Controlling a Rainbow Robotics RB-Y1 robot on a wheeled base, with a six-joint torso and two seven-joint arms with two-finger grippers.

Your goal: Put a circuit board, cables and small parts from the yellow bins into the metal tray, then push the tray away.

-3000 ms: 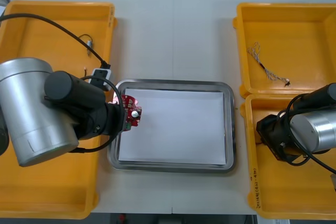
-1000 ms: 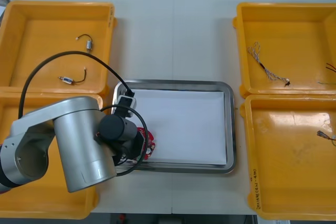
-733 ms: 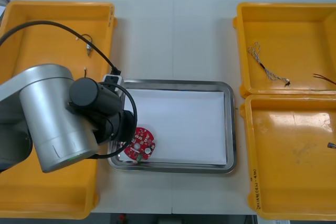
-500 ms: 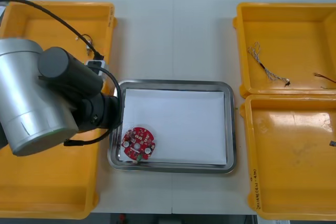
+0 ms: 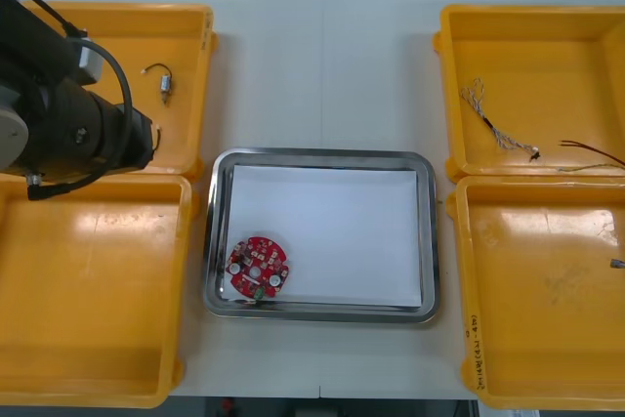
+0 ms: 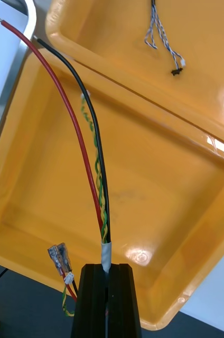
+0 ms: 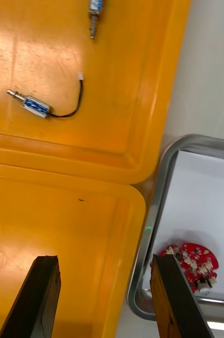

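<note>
1. The circuit board [image 5: 257,267] lies inside the metal tray [image 5: 322,155], so we judge the board step done and the cable step in hand.
2. Our right gripper [image 6: 107,266] has its fingers clamped on a cable bundle [image 6: 76,132] of red, black and twisted yellow-green wires. The wires rise from the fingers above the right yellow bins [image 6: 186,222].
3. Our left gripper [image 7: 104,259] hangs over the left yellow bins [image 7: 59,222], fingers wide apart and holding nothing. 2 small metal parts [image 7: 35,105] lie well beyond the fingertips.
4. Next, we judge, the right gripper must carry the bundle over the tray, lower it, then spread its fingers. The long wires could drape over the rim.
</note>
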